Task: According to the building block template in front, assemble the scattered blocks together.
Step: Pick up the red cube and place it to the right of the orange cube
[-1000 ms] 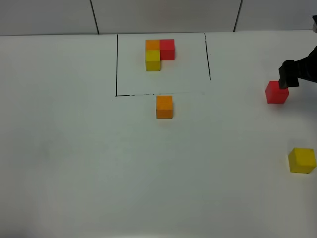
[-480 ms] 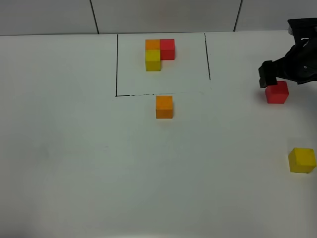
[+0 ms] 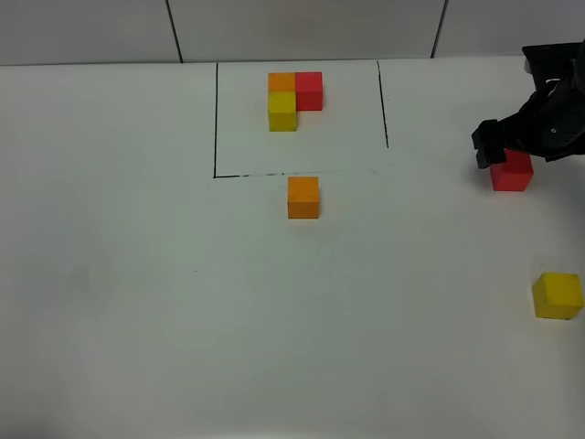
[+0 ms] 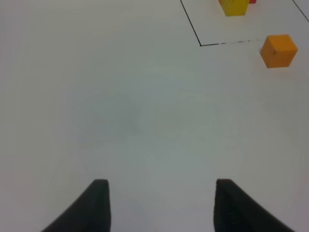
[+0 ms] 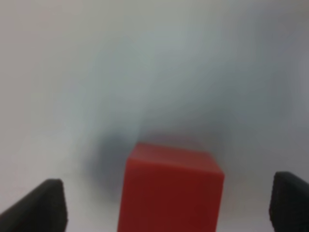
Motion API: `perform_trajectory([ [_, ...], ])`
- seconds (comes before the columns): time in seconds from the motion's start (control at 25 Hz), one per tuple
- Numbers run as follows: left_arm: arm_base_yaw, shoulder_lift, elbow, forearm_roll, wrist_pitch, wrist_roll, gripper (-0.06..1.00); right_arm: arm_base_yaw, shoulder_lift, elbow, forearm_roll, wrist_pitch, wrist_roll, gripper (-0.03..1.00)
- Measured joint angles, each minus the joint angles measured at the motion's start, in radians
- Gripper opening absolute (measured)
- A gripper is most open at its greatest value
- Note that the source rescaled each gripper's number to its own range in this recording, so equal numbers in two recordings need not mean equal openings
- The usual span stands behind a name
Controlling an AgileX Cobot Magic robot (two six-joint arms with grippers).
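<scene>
I see the building block template (image 3: 294, 99) at the far middle of the white table (image 3: 183, 302), inside thin black lines (image 3: 216, 119) open on the far side. It is an L of three matte cubes. Orange is at the corner, the red arm points to the right of the high view, and the yellow arm points towards the near edge. Both arms are equally long, so neither axis is the longer one.

The scattered blocks are plain, sharp-edged cubes of equal size and dull finish, with no long axis. The orange cube (image 3: 303, 197) sits just outside the near line, square to it. The yellow cube (image 3: 558, 295) lies near the right edge, well apart and a touch turned. The red cube (image 3: 512, 172) is far right.

My right gripper (image 3: 507, 151) is low over the red cube. Its black fingers (image 5: 48, 205) are spread wide on either side, with table showing between each finger and the cube. My left gripper (image 4: 161, 203) hangs over bare table. Its fingers are apart with a narrower gap and nothing between them.
</scene>
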Motion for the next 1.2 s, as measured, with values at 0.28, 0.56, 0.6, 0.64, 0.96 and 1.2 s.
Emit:
perform_trajectory([
  [0.28,0.000,0.000,0.000,0.000,0.000,0.000,0.09,0.000,0.016,-0.002,-0.008,-0.011,0.001,0.80],
  [0.56,0.000,0.000,0.000,0.000,0.000,0.000,0.09,0.000,0.061,-0.002,-0.008,0.002,0.001,0.80],
  [0.6,0.000,0.000,0.000,0.000,0.000,0.000,0.09,0.000,0.061,-0.002,-0.008,0.003,0.001,0.80],
  [0.64,0.000,0.000,0.000,0.000,0.000,0.000,0.09,0.000,0.061,-0.002,-0.008,0.003,0.001,0.79],
  [0.96,0.000,0.000,0.000,0.000,0.000,0.000,0.09,0.000,0.061,-0.002,-0.009,0.028,0.002,0.00],
  [1.2,0.000,0.000,0.000,0.000,0.000,0.000,0.09,0.000,0.054,-0.017,-0.022,0.085,-0.091,0.02],
])
